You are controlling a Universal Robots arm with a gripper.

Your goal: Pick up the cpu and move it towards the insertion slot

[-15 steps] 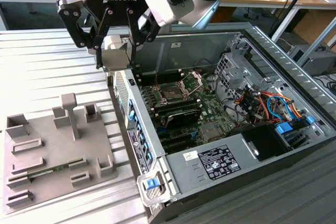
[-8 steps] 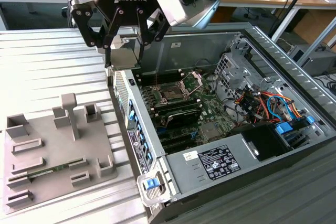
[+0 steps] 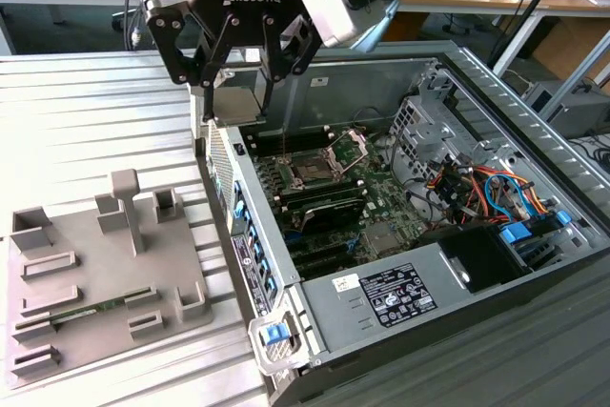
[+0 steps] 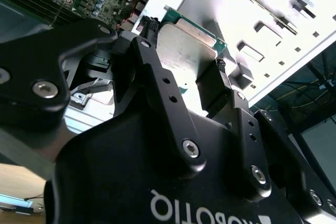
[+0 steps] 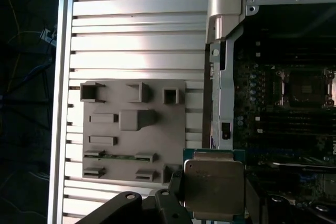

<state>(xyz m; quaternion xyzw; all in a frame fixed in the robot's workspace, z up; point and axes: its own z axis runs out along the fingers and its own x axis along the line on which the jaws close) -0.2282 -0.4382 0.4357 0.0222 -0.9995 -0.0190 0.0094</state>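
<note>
On the exterior view's left, a grey fixture tray [image 3: 91, 278] is lying on the ribbed metal table [image 3: 86, 131] I am watching from my station, and a thin green memory stick [image 5: 118, 156] is resting in one of the tray's near slots. Just right of the tray, the black gripper [image 3: 237, 110] is hanging over the left wall of the open computer case [image 3: 362, 78]. Its fingers [image 4: 212, 85] are pressing narrowly on opposite edges of the cpu [image 3: 240, 100], and nothing is touching the chip from below. In both wrist views the chip's silvery top and thin green rim are showing between the dark finger pads, and it is lying flat in the grip. The cpu is sitting in the air above the case's far-left edge, between the tray and the motherboard. Further right and nearer, the insertion slot [image 3: 316, 167] is lying exposed on the board, well apart from the chip, with its shiny metal bracket [image 3: 349, 146] appearing to tilt up at the slot's right side. Long black memory slots [image 3: 324, 207] are running just near of it. On the right, orange and blue cables [image 3: 477, 183] are crossing the case's interior, and the labelled power supply [image 3: 391, 297] is lying along its near side.
</note>
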